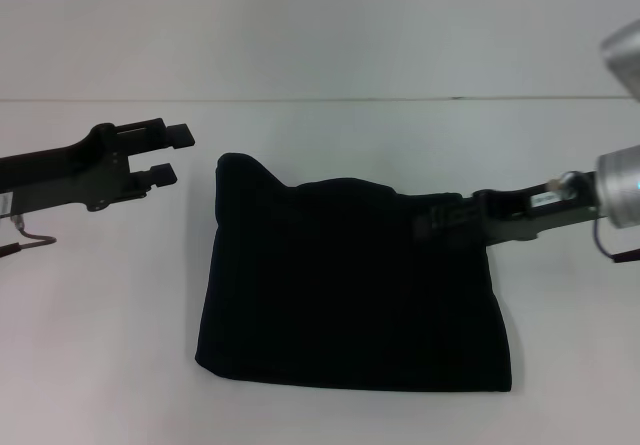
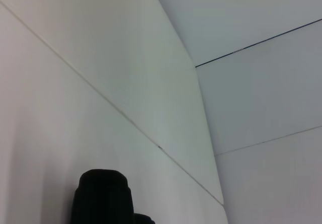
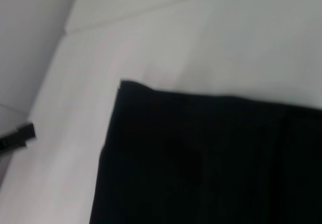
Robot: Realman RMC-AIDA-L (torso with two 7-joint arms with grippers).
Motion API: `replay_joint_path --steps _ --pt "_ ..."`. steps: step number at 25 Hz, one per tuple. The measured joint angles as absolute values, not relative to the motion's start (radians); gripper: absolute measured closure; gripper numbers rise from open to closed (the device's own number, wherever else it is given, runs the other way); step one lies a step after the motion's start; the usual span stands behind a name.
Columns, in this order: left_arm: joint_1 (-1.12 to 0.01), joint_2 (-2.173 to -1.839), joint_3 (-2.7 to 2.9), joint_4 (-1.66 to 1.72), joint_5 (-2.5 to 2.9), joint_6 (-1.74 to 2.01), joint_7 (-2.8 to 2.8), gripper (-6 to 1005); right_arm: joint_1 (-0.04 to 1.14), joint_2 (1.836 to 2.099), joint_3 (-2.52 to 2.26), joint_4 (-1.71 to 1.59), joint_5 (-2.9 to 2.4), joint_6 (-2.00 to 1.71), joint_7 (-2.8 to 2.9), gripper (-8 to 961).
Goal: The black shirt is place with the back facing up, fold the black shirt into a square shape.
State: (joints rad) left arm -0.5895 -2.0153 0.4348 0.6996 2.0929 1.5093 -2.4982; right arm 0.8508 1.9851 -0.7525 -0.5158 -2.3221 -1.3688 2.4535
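The black shirt (image 1: 350,285) is lying on the white table (image 1: 100,345) in front of the robot, already folded into a compact block that is roughly square, though its near edge is running wider than its far edge and the far-left corner is poking up in a small peak. To finish this step well, I judge that the far-right corner should be laid down flat and level with the far edge, then let go without dragging the layers, and the peaked corner pressed or tugged into line so that all 4 sides are reading straight.

The cloth is looking plain, matte and soft, with no lettering showing on the upper face; the right wrist view is showing only a smooth dark sheet with 1 crisp corner.

The right gripper (image 1: 440,217) is sitting at the shirt's far-right corner, its black tips merging with the fabric, but it is open, not pinching. The left gripper (image 1: 170,153) is hovering just beside the far-left corner, apart from the cloth, its 2 jaws spread and grasping nothing.
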Motion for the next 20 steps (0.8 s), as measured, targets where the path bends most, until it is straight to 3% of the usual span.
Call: replay_joint_path --steps 10,20 --pt "-0.599 -2.020 0.426 0.695 2.088 1.486 -2.463 283 0.888 2.029 -0.847 -0.429 -2.319 -1.242 2.502 160" --pt "-0.605 -2.033 0.431 0.693 2.072 1.470 -2.458 285 0.877 2.032 -0.876 -0.424 -2.323 -1.221 2.503 200"
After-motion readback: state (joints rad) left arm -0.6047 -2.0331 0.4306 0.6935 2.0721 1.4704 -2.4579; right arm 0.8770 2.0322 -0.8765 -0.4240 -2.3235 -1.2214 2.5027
